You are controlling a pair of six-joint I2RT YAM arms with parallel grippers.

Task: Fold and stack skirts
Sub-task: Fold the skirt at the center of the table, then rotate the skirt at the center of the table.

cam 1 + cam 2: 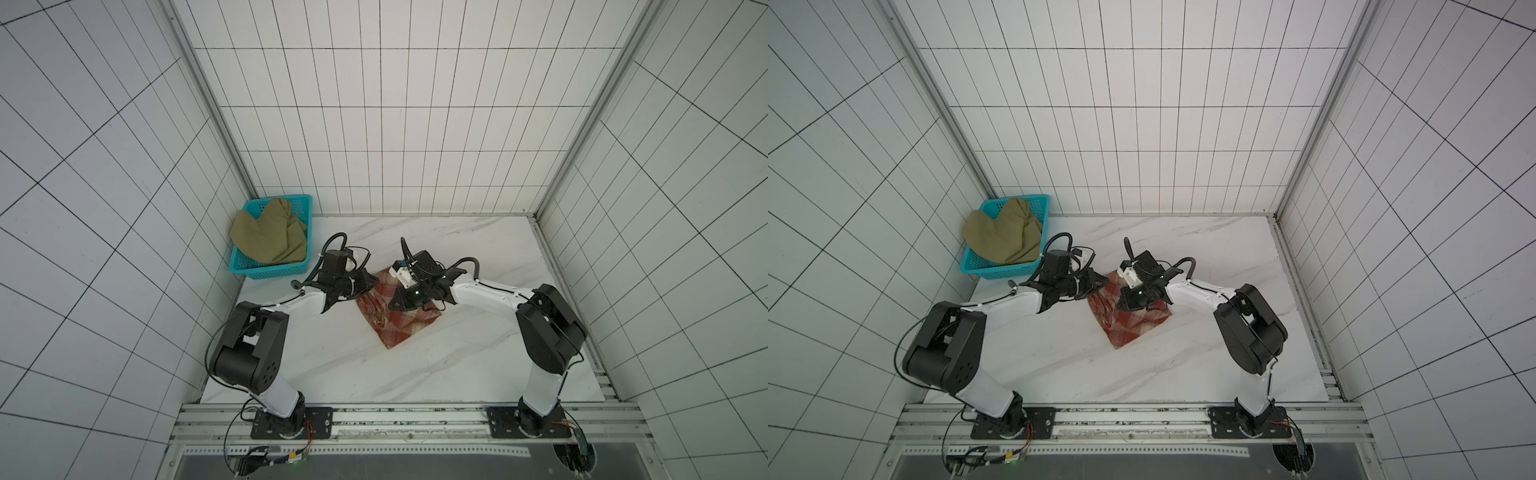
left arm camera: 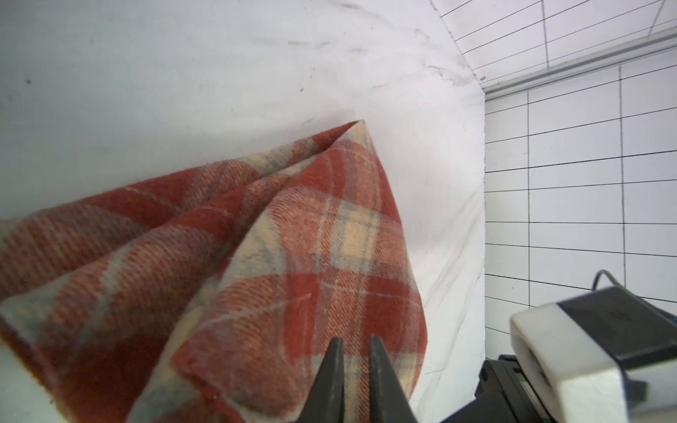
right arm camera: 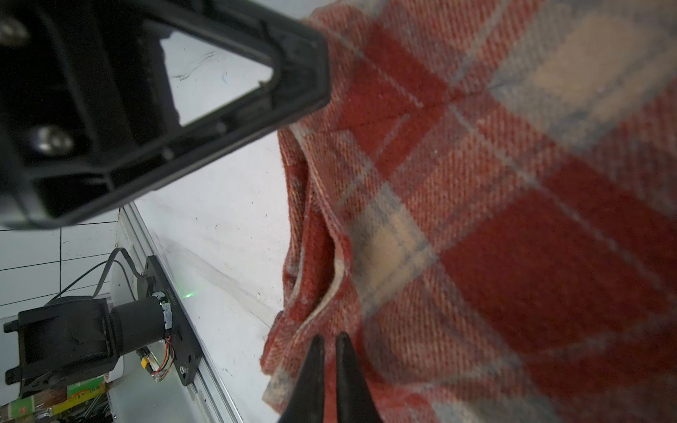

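The rust-red and cream plaid skirt (image 1: 401,330) (image 1: 1131,328) lies bunched on the marble table, between the two arms. My left gripper (image 1: 372,283) (image 2: 355,342) is at its far left edge, fingers slightly open above the plaid cloth (image 2: 329,238). My right gripper (image 1: 393,304) (image 3: 329,338) points down over the skirt's middle, its fingers nearly shut above the same cloth (image 3: 513,219). The olive-khaki skirt (image 1: 266,241) (image 1: 1000,239) sits crumpled in the teal basket (image 1: 270,271), apart from both grippers.
The basket (image 1: 996,271) stands in the far left corner against the tiled wall. Bare marble table (image 1: 478,257) stretches to the right and front of the plaid skirt. An aluminium rail (image 1: 415,415) with both arm bases runs along the front edge. Tiled walls enclose three sides.
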